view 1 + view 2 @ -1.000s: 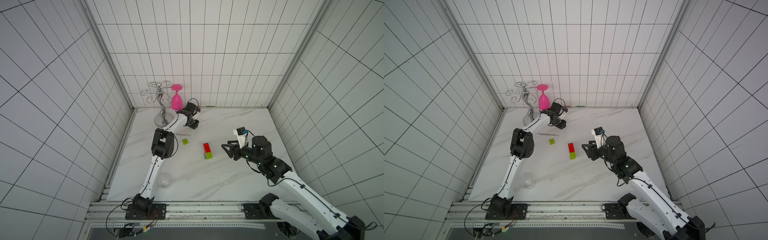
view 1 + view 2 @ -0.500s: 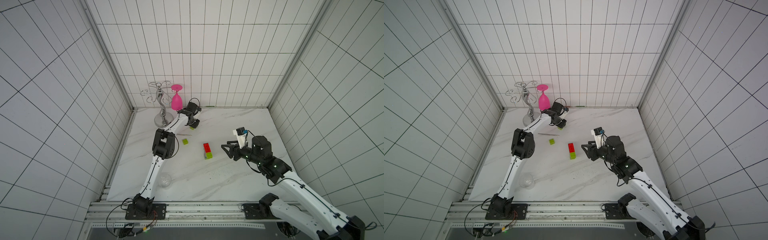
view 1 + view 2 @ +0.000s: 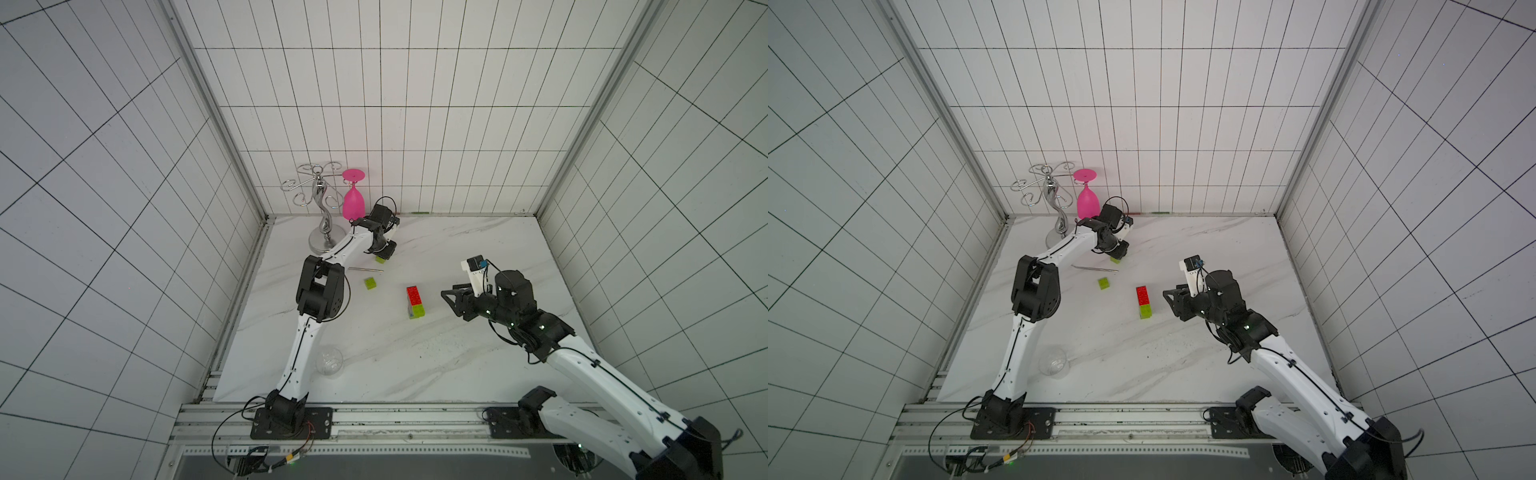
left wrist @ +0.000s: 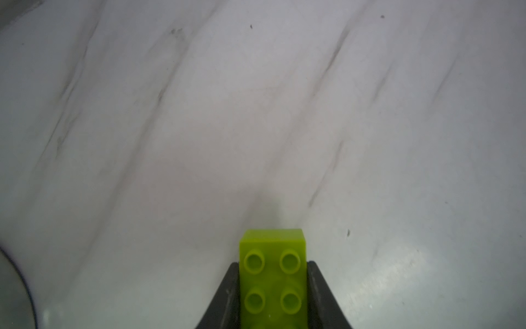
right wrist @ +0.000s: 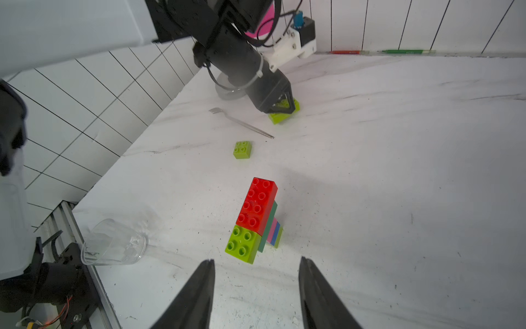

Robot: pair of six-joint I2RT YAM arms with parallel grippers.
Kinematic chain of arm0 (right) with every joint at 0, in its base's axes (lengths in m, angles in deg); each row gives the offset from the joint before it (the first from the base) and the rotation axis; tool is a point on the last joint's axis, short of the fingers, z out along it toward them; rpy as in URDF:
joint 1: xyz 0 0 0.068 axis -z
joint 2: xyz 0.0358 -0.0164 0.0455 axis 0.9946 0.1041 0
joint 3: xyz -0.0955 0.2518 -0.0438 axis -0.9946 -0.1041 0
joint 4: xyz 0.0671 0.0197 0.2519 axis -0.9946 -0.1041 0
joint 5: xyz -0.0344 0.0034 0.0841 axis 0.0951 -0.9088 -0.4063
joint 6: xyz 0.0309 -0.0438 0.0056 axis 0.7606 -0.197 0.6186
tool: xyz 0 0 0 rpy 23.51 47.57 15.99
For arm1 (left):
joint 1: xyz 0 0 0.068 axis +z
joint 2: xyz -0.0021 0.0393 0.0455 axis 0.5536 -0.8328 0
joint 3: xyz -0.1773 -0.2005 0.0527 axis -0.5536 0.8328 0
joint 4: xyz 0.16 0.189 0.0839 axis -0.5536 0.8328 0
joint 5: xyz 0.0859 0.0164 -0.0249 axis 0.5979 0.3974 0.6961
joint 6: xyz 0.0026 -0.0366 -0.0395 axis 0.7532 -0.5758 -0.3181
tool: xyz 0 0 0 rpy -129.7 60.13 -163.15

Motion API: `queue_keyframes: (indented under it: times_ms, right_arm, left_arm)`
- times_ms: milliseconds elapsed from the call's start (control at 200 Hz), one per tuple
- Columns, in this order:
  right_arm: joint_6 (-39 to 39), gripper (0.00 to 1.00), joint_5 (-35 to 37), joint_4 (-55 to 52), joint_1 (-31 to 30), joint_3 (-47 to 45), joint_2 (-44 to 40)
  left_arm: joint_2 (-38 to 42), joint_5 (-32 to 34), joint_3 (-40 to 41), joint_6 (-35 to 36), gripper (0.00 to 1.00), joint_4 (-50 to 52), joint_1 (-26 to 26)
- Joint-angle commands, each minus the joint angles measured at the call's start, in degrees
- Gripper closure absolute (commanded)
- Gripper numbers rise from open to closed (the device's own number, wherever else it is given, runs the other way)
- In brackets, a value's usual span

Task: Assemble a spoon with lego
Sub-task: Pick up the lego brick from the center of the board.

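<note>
My left jaws clamp 1 lime brick (image 4: 273, 279) far from the spoon (image 5: 254, 219); I should lift straight, studs level, while my right jaws wait part-open, empty.

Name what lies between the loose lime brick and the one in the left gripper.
A thin metal fork: its handle crosses between the loose lime brick and the held lime brick in the left gripper. The right wrist view shows it.
</note>
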Motion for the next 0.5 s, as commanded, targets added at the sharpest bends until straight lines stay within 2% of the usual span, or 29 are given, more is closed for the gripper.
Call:
queue_keyframes:
  times_ms: [0, 150, 295, 410, 495]
  right_arm:
    - [-2.82, 0.49, 6.16, -5.9, -4.46, 2.7, 2.88]
    - [-2.41, 0.48, 11.26, -5.28, -10.56, 3.34, 6.58]
    - [-3.85, 0.46, 17.55, -6.23, -14.6, 6.62, 12.57]
    - [-4.35, 0.42, 21.06, -8.78, -16.09, 9.06, 17.59]
    - [-4.53, 0.38, 23.06, -8.96, -18.13, 9.89, 19.78]
  left_arm:
    - [13.67, -3.03, 5.38, -4.73, 0.78, -2.21, 0.29]
    - [33.34, -2.41, 20.93, -12.29, 0.78, -7.34, 1.47]
    - [52.36, -5.13, 38.26, -19.14, 0.77, -13.22, 2.09]
    - [64.11, -8.97, 50.48, -22.52, 0.76, -17.13, 1.82]
    - [69.97, -10.21, 56.9, -23.5, 0.76, -18.58, 1.39]
